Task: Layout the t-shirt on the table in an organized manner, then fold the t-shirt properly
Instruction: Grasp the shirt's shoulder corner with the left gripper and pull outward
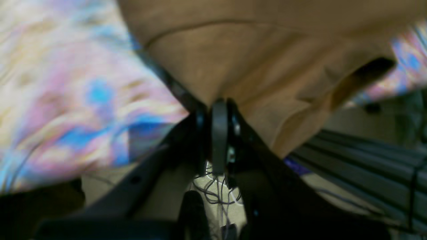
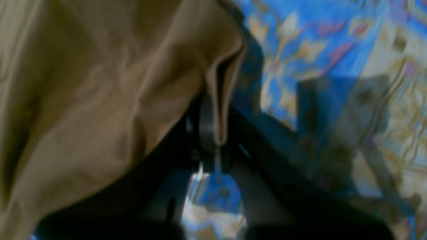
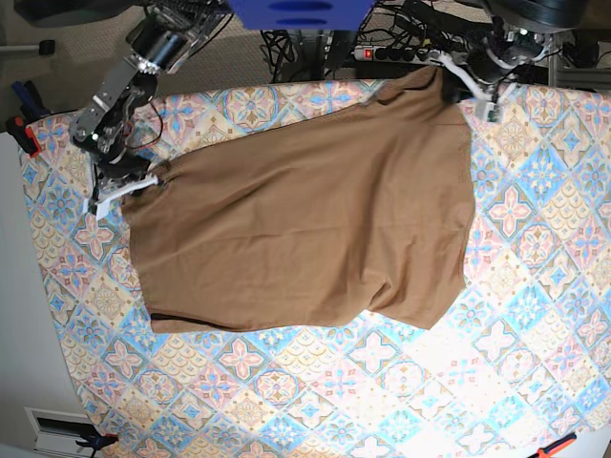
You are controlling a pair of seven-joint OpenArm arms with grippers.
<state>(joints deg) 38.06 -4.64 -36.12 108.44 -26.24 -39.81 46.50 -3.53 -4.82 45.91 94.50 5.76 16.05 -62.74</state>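
Note:
The tan-brown t-shirt (image 3: 305,229) lies spread and slightly skewed across the patterned table (image 3: 535,286). At the shirt's far right corner, near the table's back edge, my left gripper (image 3: 465,84) is shut on the fabric. The left wrist view shows its jaws pinched together on a bunched corner of the t-shirt (image 1: 260,76), with the left gripper (image 1: 218,106) hanging over the table edge. My right gripper (image 3: 145,181) holds the shirt's left corner. In the right wrist view the right gripper (image 2: 213,133) is shut on a folded edge of the t-shirt (image 2: 100,100).
Cables and a power strip (image 3: 382,52) lie on the floor beyond the table's back edge. Clamps (image 3: 21,129) grip the table's left side, and an orange clamp (image 3: 558,446) sits at the near right corner. Bare tablecloth (image 3: 286,391) stretches in front of the shirt.

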